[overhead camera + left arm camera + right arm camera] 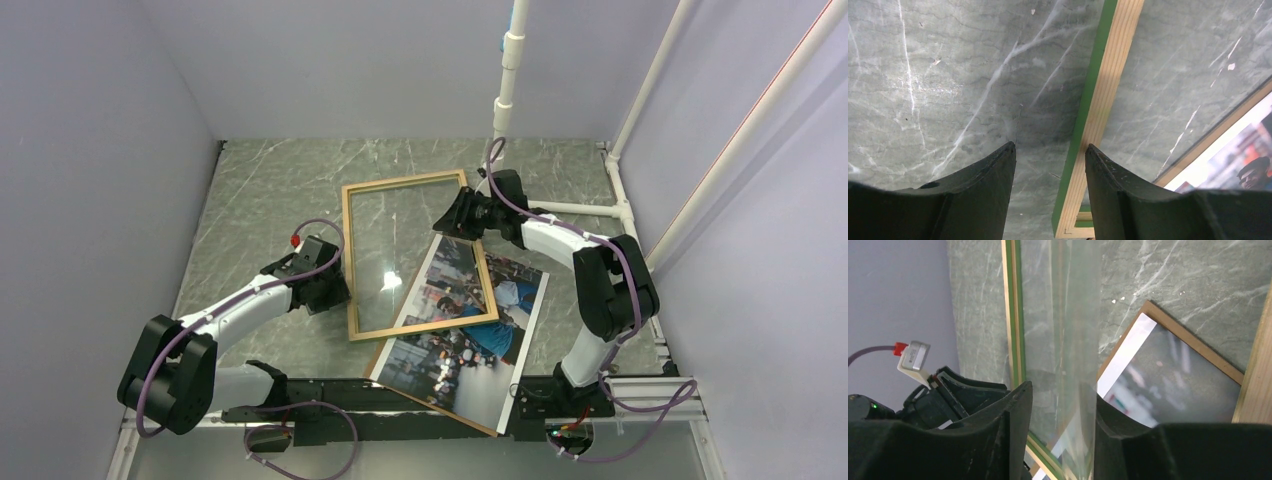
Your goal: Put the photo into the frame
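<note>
A: Grey-green marbled table (270,190), pale walls (100,150) all round. Left fingers (988,180) first?

B: Parted, gripping nothing. Low over the frame (1100,90) with the left gripper (1050,150), astride the frame's left rail, wood face up, green along the outer side. Rail nearer the right finger than the left, touching neither as far as visible.

A: Right fingers (1008,420)?

B: Parted too. Up at the frame's right rail, toward its far corner, with the right gripper (1063,390). In the gap, what looks like the edge of the glass pane (1073,365). No clear pinch; looks let go rather than clamped.

A: And the photo (470,355)?

B: Print side up, flat, tucked under the frame's near right corner. Mostly jutting out past the frame's near rail. Skewed against the frame, not inside it.

A: So, probably squaring the frame to the photo. How to do that well?

B: Centre each rail between the fingers before closing. Close on wood, not on the glass pane. Grip softly; thin rails, likely to twist or slip. Move both sides together and keep the frame level and clear of the print, otherwise a fair chance of dragging or creasing it. Line up one corner first, then lower.
</note>
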`<state>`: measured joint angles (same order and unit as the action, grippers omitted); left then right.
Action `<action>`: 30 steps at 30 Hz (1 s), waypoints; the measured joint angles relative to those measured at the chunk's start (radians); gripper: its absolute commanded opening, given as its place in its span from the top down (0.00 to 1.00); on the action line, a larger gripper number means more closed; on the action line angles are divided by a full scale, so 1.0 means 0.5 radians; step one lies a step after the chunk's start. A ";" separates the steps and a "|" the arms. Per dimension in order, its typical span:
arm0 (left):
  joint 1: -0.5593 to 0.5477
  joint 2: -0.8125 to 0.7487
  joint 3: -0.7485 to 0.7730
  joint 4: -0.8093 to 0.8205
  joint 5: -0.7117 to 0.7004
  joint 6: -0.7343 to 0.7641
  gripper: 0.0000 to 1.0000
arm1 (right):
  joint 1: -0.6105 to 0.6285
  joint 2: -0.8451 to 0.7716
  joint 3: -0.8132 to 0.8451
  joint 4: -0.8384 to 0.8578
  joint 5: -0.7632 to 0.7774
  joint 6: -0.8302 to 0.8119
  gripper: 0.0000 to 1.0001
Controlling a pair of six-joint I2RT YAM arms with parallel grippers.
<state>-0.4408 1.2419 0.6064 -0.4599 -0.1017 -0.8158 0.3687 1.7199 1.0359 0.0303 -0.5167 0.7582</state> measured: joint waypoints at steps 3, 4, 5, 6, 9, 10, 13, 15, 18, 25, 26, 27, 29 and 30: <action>0.000 0.000 0.001 0.001 0.000 0.005 0.42 | 0.014 0.002 0.027 -0.053 -0.001 -0.034 0.42; 0.000 0.000 0.001 0.000 0.000 0.006 0.42 | 0.021 0.002 0.035 -0.070 0.000 -0.047 0.38; 0.001 0.001 0.002 0.000 0.000 0.006 0.42 | 0.027 0.002 0.042 -0.084 0.001 -0.060 0.34; 0.001 0.001 0.002 0.000 0.000 0.007 0.42 | 0.032 0.002 0.050 -0.104 0.002 -0.072 0.30; 0.002 0.005 0.005 -0.002 0.000 0.014 0.42 | 0.051 0.002 0.060 -0.154 0.026 -0.112 0.19; 0.002 0.007 0.007 -0.003 0.001 0.015 0.42 | 0.056 0.002 0.060 -0.172 0.036 -0.121 0.17; 0.002 0.011 0.011 -0.005 0.002 0.020 0.41 | 0.072 0.002 0.060 -0.232 0.076 -0.156 0.11; 0.002 0.011 0.011 -0.008 0.002 0.020 0.41 | 0.082 0.002 0.066 -0.277 0.111 -0.181 0.08; 0.002 0.011 0.011 -0.008 0.001 0.021 0.41 | 0.097 0.002 0.092 -0.362 0.179 -0.225 0.02; 0.002 0.011 0.011 -0.008 0.002 0.020 0.41 | 0.120 0.002 0.163 -0.511 0.330 -0.325 0.00; 0.002 0.011 0.011 -0.008 0.002 0.020 0.41 | 0.121 0.002 0.169 -0.528 0.350 -0.336 0.00; 0.002 0.011 0.011 -0.008 0.002 0.020 0.41 | 0.124 0.002 0.173 -0.546 0.366 -0.348 0.00; 0.002 0.011 0.011 -0.008 0.002 0.020 0.41 | 0.127 0.002 0.186 -0.591 0.413 -0.375 0.00; 0.002 0.011 0.011 -0.008 0.002 0.020 0.41 | 0.130 0.002 0.192 -0.606 0.435 -0.385 0.00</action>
<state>-0.4400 1.2476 0.6121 -0.4637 -0.1005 -0.8059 0.4335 1.7206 1.1320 -0.2726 -0.2993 0.5659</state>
